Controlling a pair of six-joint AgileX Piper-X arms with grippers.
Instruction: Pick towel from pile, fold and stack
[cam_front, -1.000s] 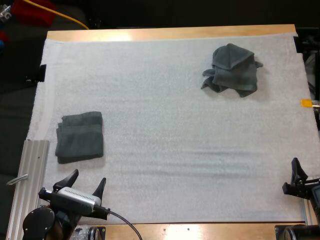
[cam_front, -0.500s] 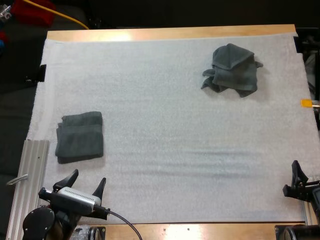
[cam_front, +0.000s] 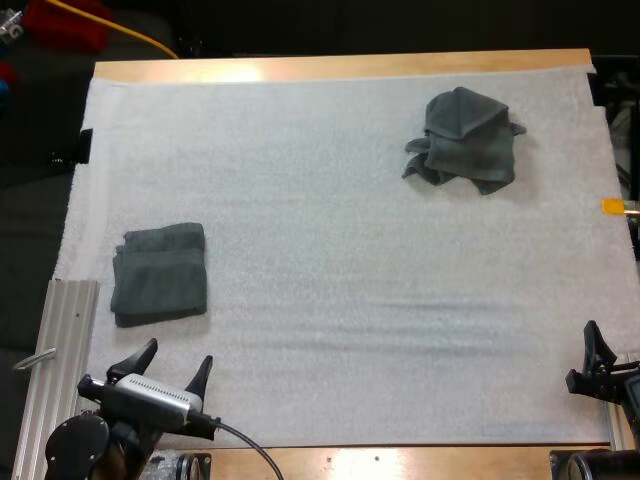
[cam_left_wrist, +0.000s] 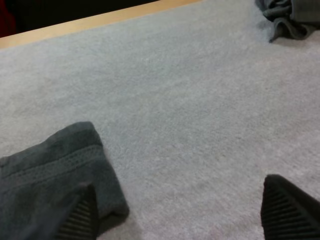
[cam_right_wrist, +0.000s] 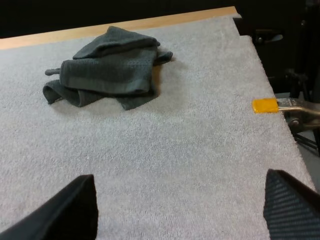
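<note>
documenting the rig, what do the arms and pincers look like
Both arms look black. The left pincer has two black fingers tapering to points, with fine ridges on their inner pads. The right pincer matches: two black wedge-shaped fingers.

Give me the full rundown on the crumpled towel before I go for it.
The crumpled towel is dark grey-green, soft textured cloth with a hemmed edge. It is bunched into a loose heap, with folds overlapping and a few corners sticking out. It lies on the white mat toward the far right corner, well apart from the folded towel at the near left. Only the mat touches it.
</note>
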